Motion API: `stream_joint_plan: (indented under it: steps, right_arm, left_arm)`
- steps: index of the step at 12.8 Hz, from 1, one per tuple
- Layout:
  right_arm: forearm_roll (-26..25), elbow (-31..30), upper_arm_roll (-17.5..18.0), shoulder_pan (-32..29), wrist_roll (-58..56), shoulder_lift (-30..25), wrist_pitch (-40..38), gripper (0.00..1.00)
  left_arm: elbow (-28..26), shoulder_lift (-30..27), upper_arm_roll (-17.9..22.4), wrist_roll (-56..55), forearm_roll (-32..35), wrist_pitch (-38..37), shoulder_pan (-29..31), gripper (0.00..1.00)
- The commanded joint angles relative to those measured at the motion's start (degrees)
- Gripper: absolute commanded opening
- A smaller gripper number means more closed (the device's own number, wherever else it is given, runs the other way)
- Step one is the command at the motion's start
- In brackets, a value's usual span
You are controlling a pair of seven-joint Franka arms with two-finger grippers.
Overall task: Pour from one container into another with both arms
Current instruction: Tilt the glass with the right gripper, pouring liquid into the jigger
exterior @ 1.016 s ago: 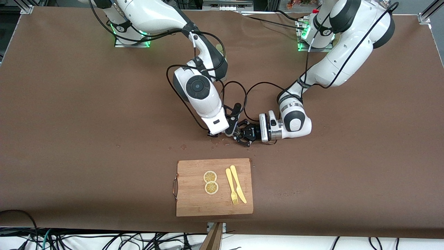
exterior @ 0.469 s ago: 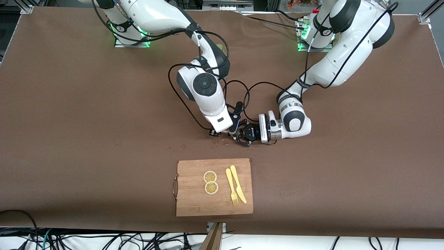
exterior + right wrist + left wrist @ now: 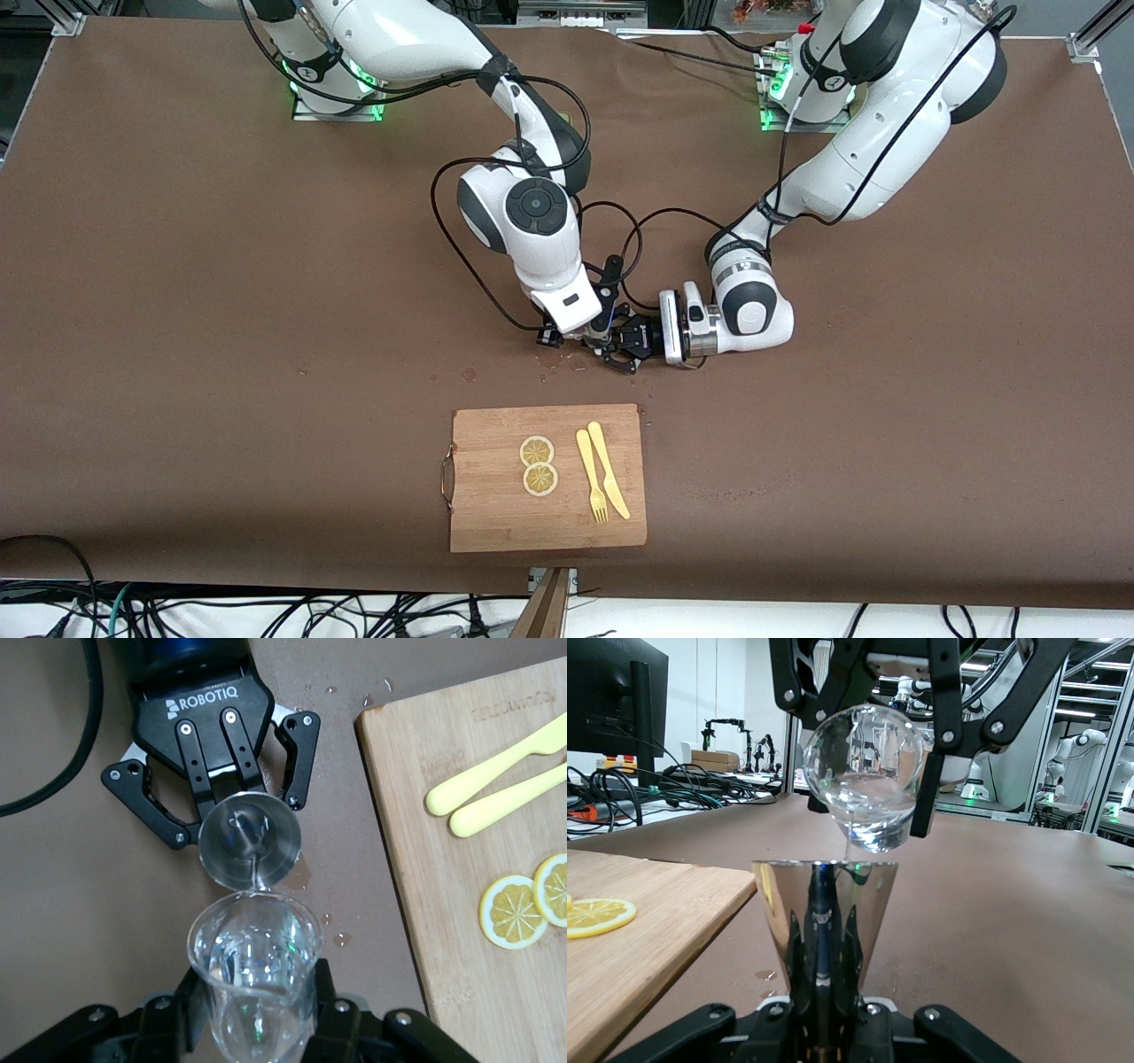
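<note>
My left gripper [image 3: 622,347] reaches in low over the table, shut on the stem of a shiny metal cone cup [image 3: 824,904], which stands upright. The same cup [image 3: 248,846] shows from above in the right wrist view, held by the left gripper [image 3: 232,806]. My right gripper [image 3: 592,335] is shut on a clear glass beaker [image 3: 252,961], tilted with its lip over the cup. A thin stream of water [image 3: 847,843] runs from the beaker [image 3: 864,780] into the cup. Water remains in the beaker.
A wooden cutting board [image 3: 496,523] lies nearer the front camera, with two lemon slices [image 3: 538,465] and a yellow fork and knife [image 3: 601,478] on it. Small water drops [image 3: 339,939] and specks [image 3: 468,375] dot the brown table between the grippers and the board.
The right arm's wrist has turned a little, tipping the beaker further over the cup. The left arm has stayed almost still.
</note>
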Motion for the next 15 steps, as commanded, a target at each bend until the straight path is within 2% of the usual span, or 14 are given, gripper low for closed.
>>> stream_joint_plan:
  steps: [1,15]
  right_arm:
    - [-1.99,1.62,-0.77,1.18,0.82,0.85,-0.30,0.26]
    - [-7.18,2.15,-0.77,2.24,0.99,1.03,-0.21,0.26]
  left_arm:
    - [0.76,-0.19,-0.30,-0.43,-1.28,0.82,-0.69,0.00]
    - [0.76,-0.10,-0.30,-0.42,-1.28,0.82,-0.69,0.00]
